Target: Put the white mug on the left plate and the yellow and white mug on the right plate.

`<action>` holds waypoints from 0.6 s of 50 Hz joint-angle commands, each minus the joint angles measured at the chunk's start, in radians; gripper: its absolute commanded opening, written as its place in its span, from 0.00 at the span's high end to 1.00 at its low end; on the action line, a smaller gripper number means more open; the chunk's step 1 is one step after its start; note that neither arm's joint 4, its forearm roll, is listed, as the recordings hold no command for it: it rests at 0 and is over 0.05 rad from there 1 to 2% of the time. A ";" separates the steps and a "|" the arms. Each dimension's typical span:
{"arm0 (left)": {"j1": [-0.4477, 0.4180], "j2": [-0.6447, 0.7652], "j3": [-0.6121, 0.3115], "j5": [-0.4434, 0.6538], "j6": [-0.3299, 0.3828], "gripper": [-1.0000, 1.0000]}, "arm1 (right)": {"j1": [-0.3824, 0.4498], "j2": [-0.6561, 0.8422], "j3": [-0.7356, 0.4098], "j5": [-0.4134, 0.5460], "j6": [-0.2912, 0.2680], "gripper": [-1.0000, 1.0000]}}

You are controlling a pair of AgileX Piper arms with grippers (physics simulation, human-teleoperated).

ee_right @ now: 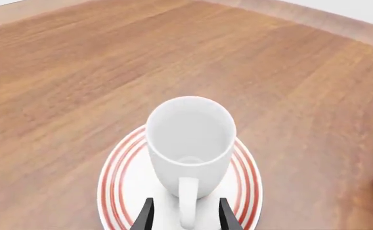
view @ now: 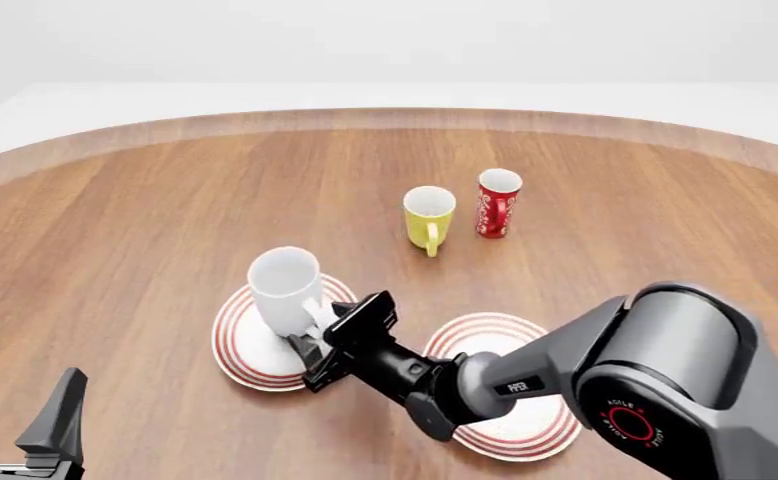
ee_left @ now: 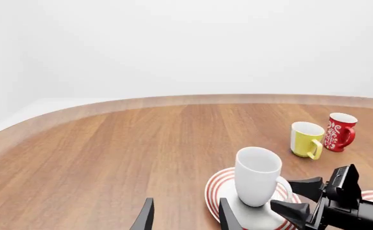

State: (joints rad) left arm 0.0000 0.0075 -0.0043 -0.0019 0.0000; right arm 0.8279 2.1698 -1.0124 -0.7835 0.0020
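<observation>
The white mug [view: 285,288] stands upright on the left plate [view: 236,350], its handle facing the arms. My right gripper [view: 312,362] is open at that handle, one finger on each side of it; in the right wrist view the handle [ee_right: 186,206] sits between the fingertips [ee_right: 142,216] with gaps on both sides. The yellow and white mug [view: 429,215] stands on bare wood farther back. The right plate [view: 489,330] lies partly under my right arm. My left gripper [view: 22,420] is open and holds nothing, low at the near left.
A red-and-white cup [view: 499,203] stands just right of the yellow mug. In the left wrist view the white mug [ee_left: 257,175], the right gripper [ee_left: 292,196], the yellow mug [ee_left: 307,139] and the red cup [ee_left: 340,132] all show. The table's curved far edge [view: 389,115] lies beyond.
</observation>
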 commanded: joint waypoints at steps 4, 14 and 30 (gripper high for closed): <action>0.000 0.000 0.000 0.000 0.000 0.00 | -0.005 -0.007 0.007 0.002 0.009 0.00; 0.000 0.000 0.000 0.000 0.000 0.00 | -0.012 -0.083 0.074 -0.011 0.004 0.00; 0.000 0.000 0.000 0.000 0.000 0.00 | -0.024 -0.260 0.203 -0.024 -0.040 0.00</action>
State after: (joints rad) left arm 0.0000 0.0075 -0.0043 -0.0019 0.0000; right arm 0.8109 1.9985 -0.8733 -0.7997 -0.0110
